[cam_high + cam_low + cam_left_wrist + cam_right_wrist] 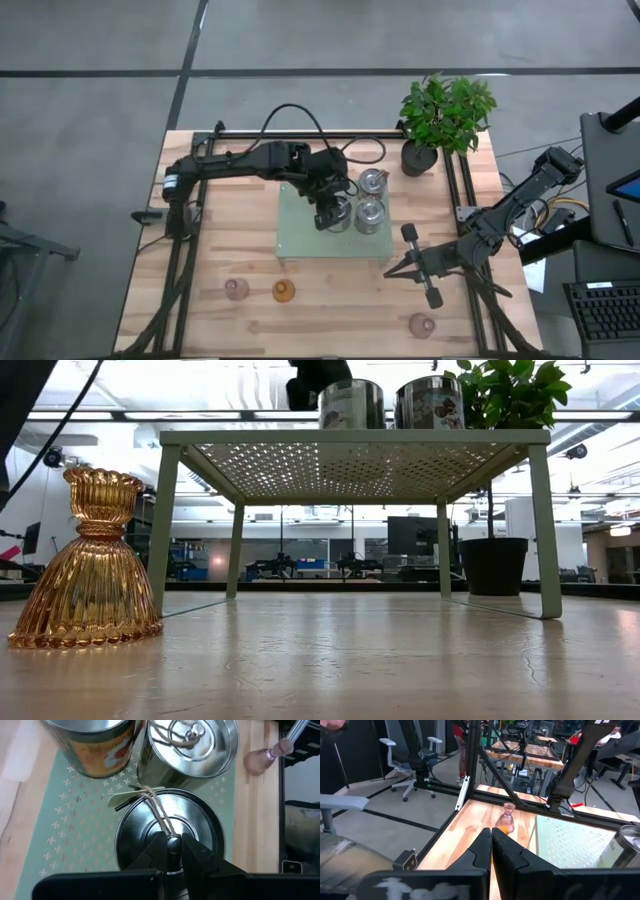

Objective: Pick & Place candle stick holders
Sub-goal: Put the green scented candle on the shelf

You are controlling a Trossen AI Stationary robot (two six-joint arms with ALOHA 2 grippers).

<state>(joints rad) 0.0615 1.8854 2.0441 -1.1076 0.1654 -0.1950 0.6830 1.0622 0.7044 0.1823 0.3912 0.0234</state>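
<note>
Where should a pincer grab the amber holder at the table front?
Grip the amber holder at its narrow waist, just under the flared top cup, coming from above with fingers either side. It stands upright, its ribbed skirt widens downward, so lower grips would slip. Nothing crowds it; the pink holder stands apart.

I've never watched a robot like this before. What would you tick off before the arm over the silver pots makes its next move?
1. Grip: the left gripper is shut on the lid knob of a silvery holder. Ok.
2. Lifted or resting: whether that holder stands on the green tray or is raised off it. Still resting on it.
3. Clearance: the other two silvery holders crowd close beside it. Not ok.
4. The right gripper is shut, empty and off to the tray's right. Ok.
5. The amber holder and the pink holders stand on the table clear of the tray. Ok.
</note>
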